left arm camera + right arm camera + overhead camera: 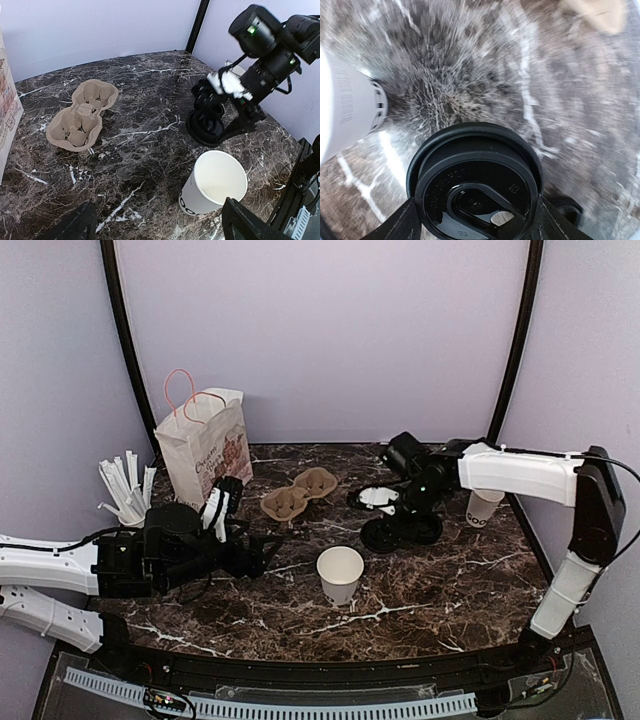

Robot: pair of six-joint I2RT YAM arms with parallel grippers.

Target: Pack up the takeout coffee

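Right wrist view: black round plastic lid point(477, 197) is seen flat, directly under right claw point(475, 220), fingers point(402, 224) set either side of rim; pinch vs gap can't be told.

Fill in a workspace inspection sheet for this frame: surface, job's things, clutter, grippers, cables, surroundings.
surface: dark marble table, no spills seen.
job's things: cup upright, open, no lid on it; lids apart behind it to the right; bag upright at back left.
clutter: carrier, straws, second cup at far right.
grippers: left gripper open and empty, left of the cup; right gripper astride one lid, grip unclear.
cables: black lead by the left arm; none seen among the items.
surroundings: lilac walls, black posts.
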